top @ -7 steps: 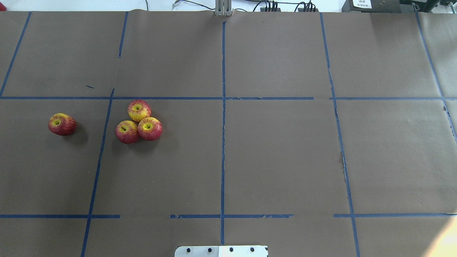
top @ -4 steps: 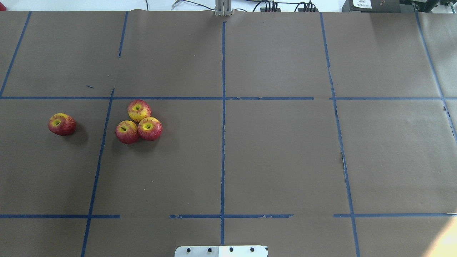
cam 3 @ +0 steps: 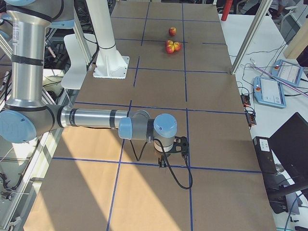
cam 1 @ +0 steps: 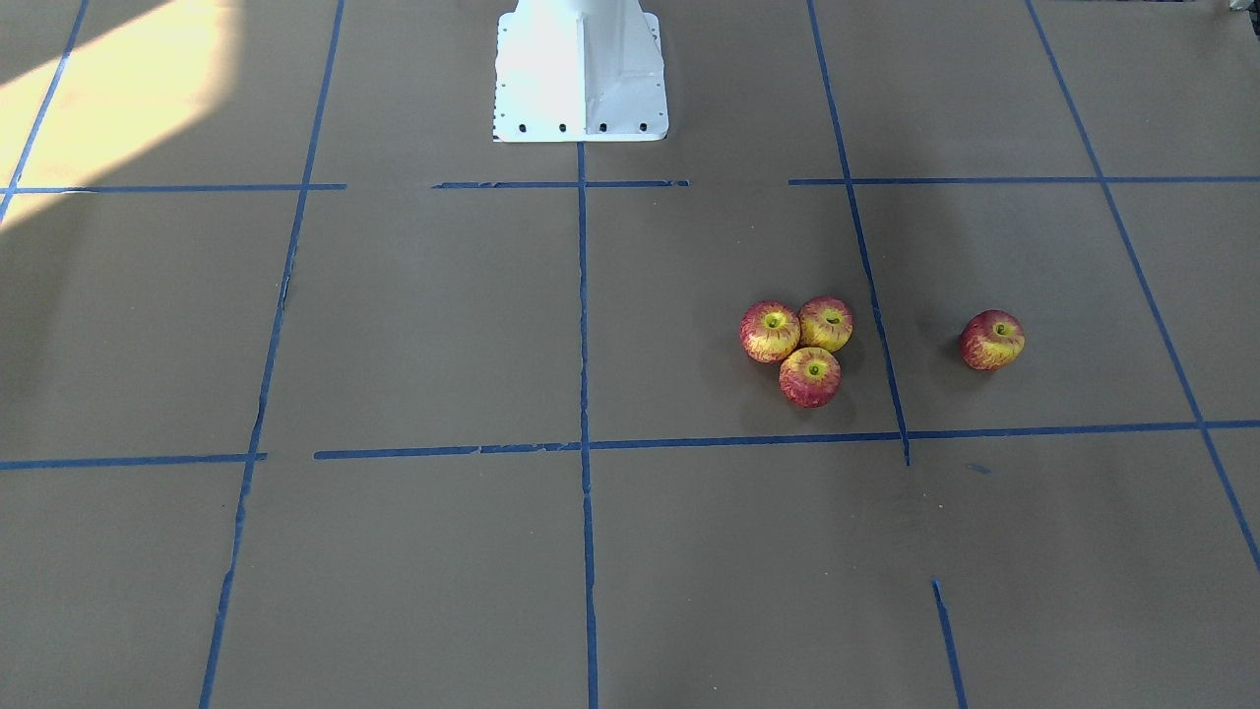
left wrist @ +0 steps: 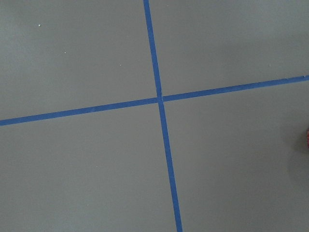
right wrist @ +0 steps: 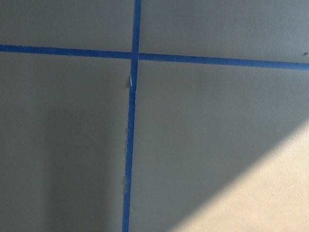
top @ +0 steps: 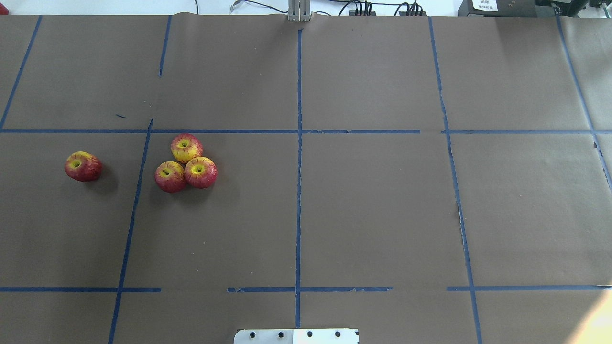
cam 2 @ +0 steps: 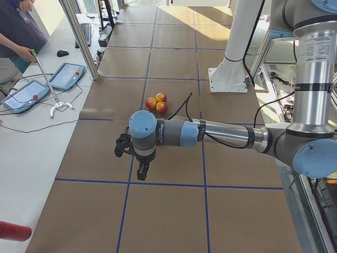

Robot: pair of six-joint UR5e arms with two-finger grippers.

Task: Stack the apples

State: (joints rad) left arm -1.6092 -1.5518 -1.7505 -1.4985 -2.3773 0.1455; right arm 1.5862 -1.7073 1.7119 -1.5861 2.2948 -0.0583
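Note:
Three red-and-yellow apples touch in a cluster on the brown table cover (top: 186, 148) (top: 170, 177) (top: 201, 172), all on the table with none on top of another. A fourth apple (top: 82, 166) lies alone further left. The front-facing view shows the cluster (cam 1: 810, 376) and the lone apple (cam 1: 992, 340). My left gripper (cam 2: 141, 169) hangs over the table's left end, short of the cluster (cam 2: 157, 103). My right gripper (cam 3: 162, 161) hangs over the far right end, far from the apples (cam 3: 172, 46). I cannot tell whether either is open or shut.
Blue tape lines (top: 299, 143) divide the brown cover into squares. The white robot base (cam 1: 581, 69) stands at the robot's edge. A person and tablets (cam 2: 66, 75) are beside the table's far side. Both wrist views show only tape crossings; a red sliver (left wrist: 307, 137) touches one edge.

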